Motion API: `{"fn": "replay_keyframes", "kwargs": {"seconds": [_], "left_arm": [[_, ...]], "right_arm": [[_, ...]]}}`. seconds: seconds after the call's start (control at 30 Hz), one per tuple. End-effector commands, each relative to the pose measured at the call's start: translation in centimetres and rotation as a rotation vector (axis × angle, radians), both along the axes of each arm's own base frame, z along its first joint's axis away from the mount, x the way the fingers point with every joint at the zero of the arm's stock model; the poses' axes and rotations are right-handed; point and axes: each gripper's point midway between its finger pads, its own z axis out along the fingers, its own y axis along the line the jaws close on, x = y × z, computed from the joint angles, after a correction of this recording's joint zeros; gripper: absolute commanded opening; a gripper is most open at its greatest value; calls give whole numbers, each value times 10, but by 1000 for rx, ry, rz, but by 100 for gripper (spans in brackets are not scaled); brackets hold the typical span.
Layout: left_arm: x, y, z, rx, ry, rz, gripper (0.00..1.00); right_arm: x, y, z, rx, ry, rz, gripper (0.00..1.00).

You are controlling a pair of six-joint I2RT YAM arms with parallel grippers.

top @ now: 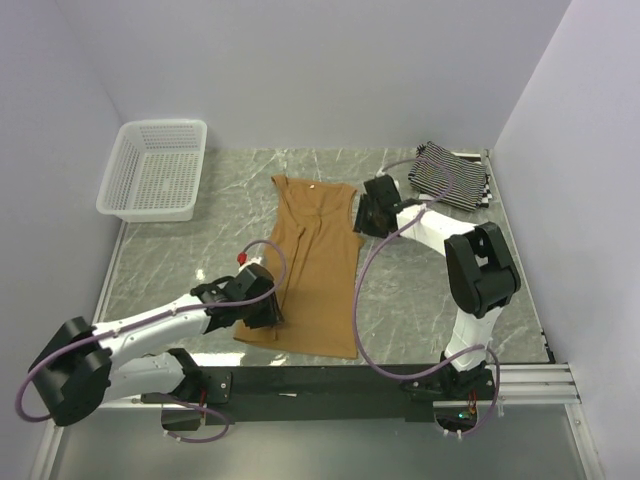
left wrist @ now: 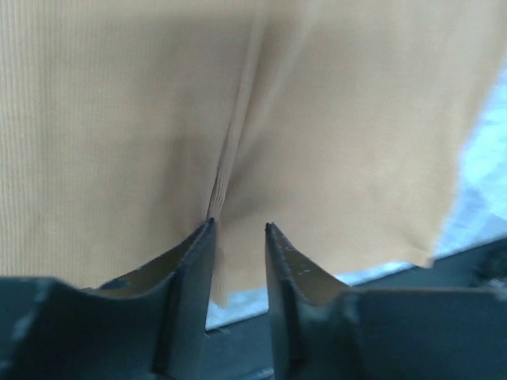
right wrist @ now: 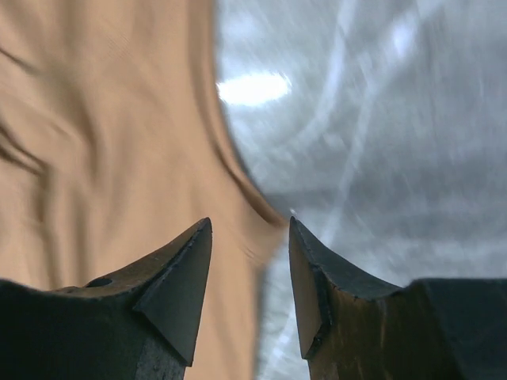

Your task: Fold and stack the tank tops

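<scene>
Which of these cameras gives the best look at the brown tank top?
The top external view: it shows almost the whole brown tank top laid flat on the table. The left wrist view shows only its lower hem and a crease, close up; the right wrist view only a blurred side edge.

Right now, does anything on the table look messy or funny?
The brown tank top has a wrinkle down its middle, so it isn't lying flat. The striped top sits folded in the far right corner.
</scene>
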Motion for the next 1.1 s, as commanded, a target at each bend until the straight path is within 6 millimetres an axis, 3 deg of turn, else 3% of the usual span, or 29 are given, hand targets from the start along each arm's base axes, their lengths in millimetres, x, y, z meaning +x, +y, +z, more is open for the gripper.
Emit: {"fn": "replay_keyframes", "kwargs": {"seconds": [0.0, 0.1, 0.23, 0.37, 0.4, 0.43, 0.5, 0.67, 0.73, 0.77, 0.8, 1.07], "left_arm": [[14, -21, 52, -107, -111, -53, 38], [18, -37, 76, -164, -154, -76, 40], [13, -55, 84, -166, -163, -110, 40], [-5, -89, 89, -197, -155, -179, 40], [-9, -95, 82, -183, -141, -190, 40], [-10, -102, 80, -181, -148, -196, 40], [-23, -119, 73, -170, -132, -228, 39], [-44, -161, 68, -171, -146, -297, 39], [-48, -170, 55, -121, -147, -312, 39], [-49, -178, 60, -109, -171, -316, 39], [-51, -180, 48, -69, -165, -320, 39], [-66, -207, 37, 39, -217, -361, 38]], "right_arm": [[-11, -11, 3, -8, -32, 2, 52], [-19, -7, -6, 27, -11, 12, 53], [-19, -1, -17, 62, 12, 10, 53], [-19, -2, -31, 66, 33, -21, 46], [-22, -7, -37, 57, 45, -37, 40], [-23, -10, -38, 56, 46, -48, 23], [-27, -20, -42, 49, 52, -77, 9], [-32, -36, -42, 50, 46, -114, 4], [-34, -37, -44, 55, 54, -112, 3], [-36, -38, -44, 56, 54, -113, 2], [-37, -38, -46, 56, 59, -113, 0], [-38, -40, -48, 75, 67, -114, 0]]}}
